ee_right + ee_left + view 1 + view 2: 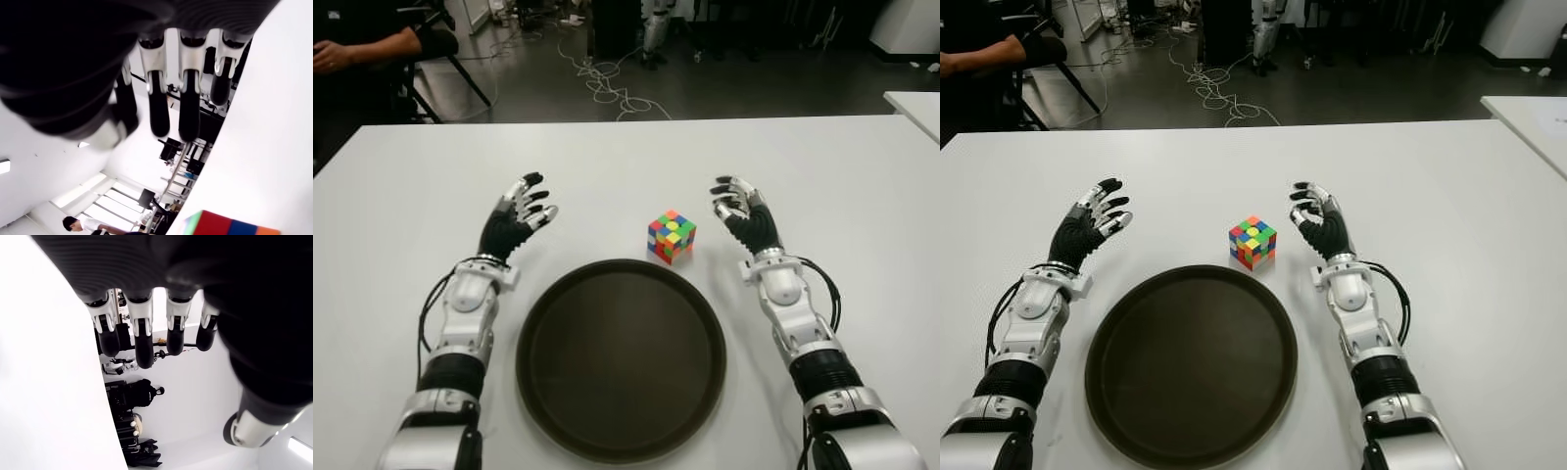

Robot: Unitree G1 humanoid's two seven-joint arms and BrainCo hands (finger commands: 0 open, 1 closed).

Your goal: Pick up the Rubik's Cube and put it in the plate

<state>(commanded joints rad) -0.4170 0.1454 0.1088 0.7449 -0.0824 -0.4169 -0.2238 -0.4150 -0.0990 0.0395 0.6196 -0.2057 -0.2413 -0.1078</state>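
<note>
Left hand (517, 217) shows left of the plate (621, 359) – fingers extended, holding nothing. Rubik's Cube (671, 237) sits on the white table (401, 206) just beyond the plate's far rim, apparently not touching it. Right hand (740, 210) – beside the cube, fingers loosely curled, empty.

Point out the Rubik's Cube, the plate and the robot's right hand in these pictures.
Rubik's Cube (672, 237): left eye view, its top face.
Plate (558, 304): left eye view, its dark rim.
Right hand (736, 204): left eye view, its open palm.
</note>
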